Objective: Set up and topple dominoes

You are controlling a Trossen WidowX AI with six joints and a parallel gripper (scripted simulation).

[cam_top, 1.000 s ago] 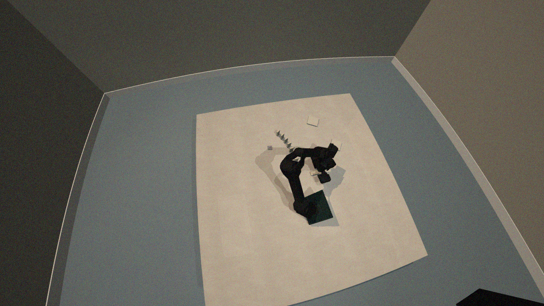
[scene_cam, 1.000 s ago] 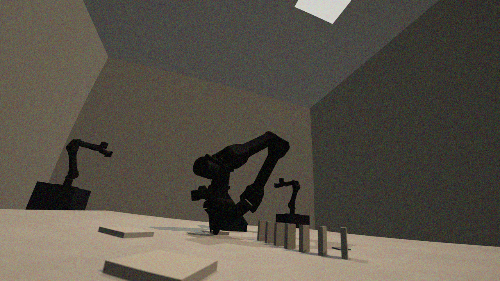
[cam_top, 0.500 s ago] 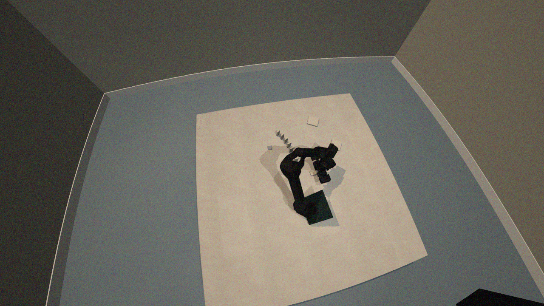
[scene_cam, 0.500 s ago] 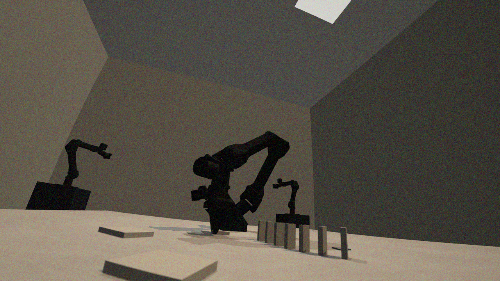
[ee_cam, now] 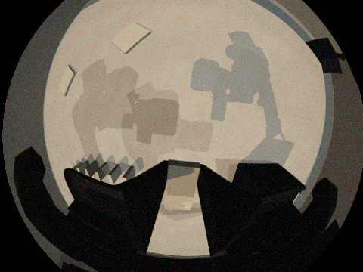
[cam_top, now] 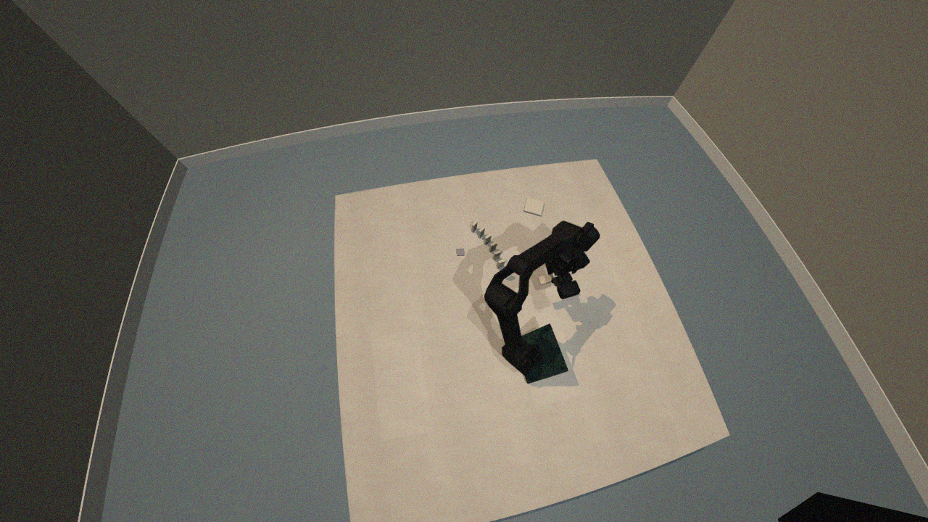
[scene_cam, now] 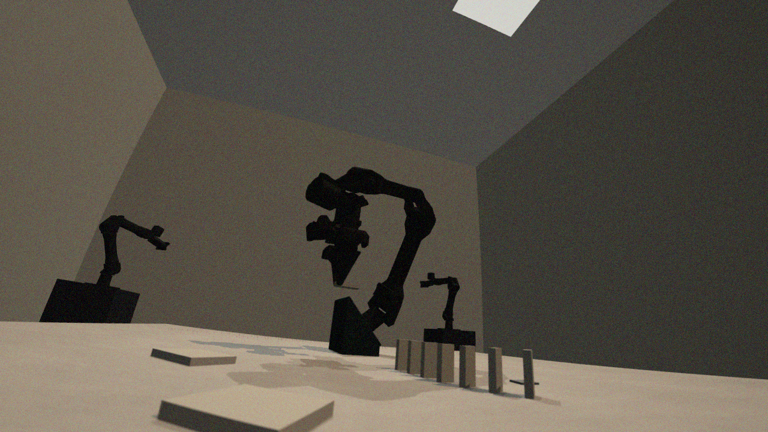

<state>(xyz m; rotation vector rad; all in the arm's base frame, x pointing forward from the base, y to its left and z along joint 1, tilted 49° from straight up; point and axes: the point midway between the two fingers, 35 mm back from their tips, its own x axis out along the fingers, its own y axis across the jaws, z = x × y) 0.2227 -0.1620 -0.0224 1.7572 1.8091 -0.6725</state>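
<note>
A row of several pale standing dominoes (cam_top: 494, 248) (scene_cam: 467, 366) (ee_cam: 114, 174) runs diagonally; the arm partly covers its near-base end in the top view. My gripper (scene_cam: 338, 284) (ee_cam: 183, 167) is shut on a flat-lying domino (cam_top: 544, 280) (scene_cam: 348, 288) (ee_cam: 183, 187). The domino lies level between the fingertips, raised well above the table, to the side of the row. In the wrist view it fills the gap between the black fingers, its dark edge at the top. No other loose domino is plain to see.
A pale square slab (cam_top: 533, 206) (scene_cam: 246, 405) lies on the table beyond the arm. A second slab (scene_cam: 193, 356) (ee_cam: 131, 38) lies nearby, hidden under the arm in the top view. A small grey square (cam_top: 460, 251) (scene_cam: 523, 382) lies beside the row. Two other arms stand in the background.
</note>
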